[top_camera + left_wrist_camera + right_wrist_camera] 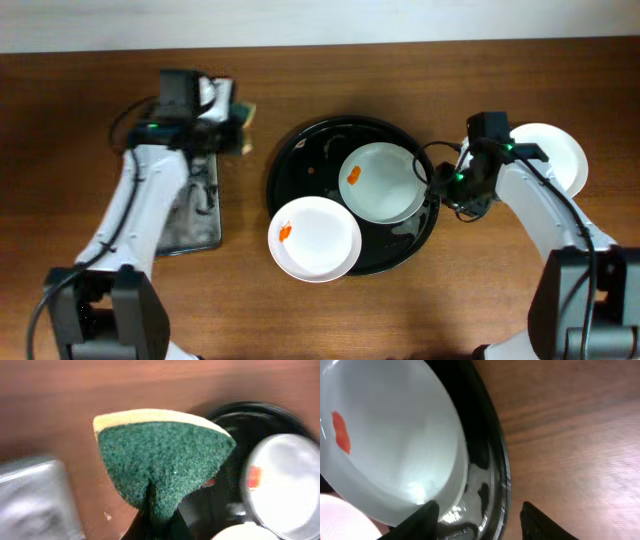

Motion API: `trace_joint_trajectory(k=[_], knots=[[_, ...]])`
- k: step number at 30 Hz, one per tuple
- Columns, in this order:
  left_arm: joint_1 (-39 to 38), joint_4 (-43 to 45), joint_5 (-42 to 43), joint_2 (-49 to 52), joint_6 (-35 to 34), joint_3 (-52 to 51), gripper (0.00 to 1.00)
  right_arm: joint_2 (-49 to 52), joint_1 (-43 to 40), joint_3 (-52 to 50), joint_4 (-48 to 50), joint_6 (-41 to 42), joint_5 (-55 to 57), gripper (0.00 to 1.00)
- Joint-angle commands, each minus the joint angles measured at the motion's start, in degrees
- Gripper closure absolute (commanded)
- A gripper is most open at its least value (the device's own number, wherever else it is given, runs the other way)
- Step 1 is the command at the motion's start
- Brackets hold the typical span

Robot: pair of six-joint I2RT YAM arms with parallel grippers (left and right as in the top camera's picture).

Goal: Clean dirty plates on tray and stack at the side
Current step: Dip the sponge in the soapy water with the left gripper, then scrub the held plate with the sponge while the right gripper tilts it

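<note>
Green sponge (160, 455) pinched in left pincer (156, 522) for wiping; right pincer (480, 520) open, empty, astride tray (496, 460) rim by smeared plate (395, 425).

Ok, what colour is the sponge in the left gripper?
The sponge is dark green with a pale yellow backing; the left wrist view shows it best.

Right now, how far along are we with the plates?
Done: one plate lies on the table at the right, off the tray, no smear visible. In hand: the left hand grips the sponge; the right hand is open at the tray's rim by the upper plate. Left: that plate and the lower plate both show orange smears.
</note>
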Motion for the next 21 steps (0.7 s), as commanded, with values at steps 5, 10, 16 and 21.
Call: trace_joint_trajectory(k=[5,10,16,21], knots=[[-21.31,12.66,4.98,6.91,-8.41,1.86,1.0,12.15,2.95,0.59,12.39,0.83,-0.09,0.79],[-27.52,18.27,6.23,17.0,-14.49,1.86,1.0,14.08,2.95,0.59,13.42,0.76,-0.09,0.84],[-27.61,16.72,2.19,24.59,-27.28,1.86,1.0,14.08,3.02,0.59,12.63,0.74,-0.07,0.87],[-27.58,12.52,-8.33,24.98,-31.23,2.62,1.0,14.08,3.06,0.59,12.37,0.72,0.22,0.87]])
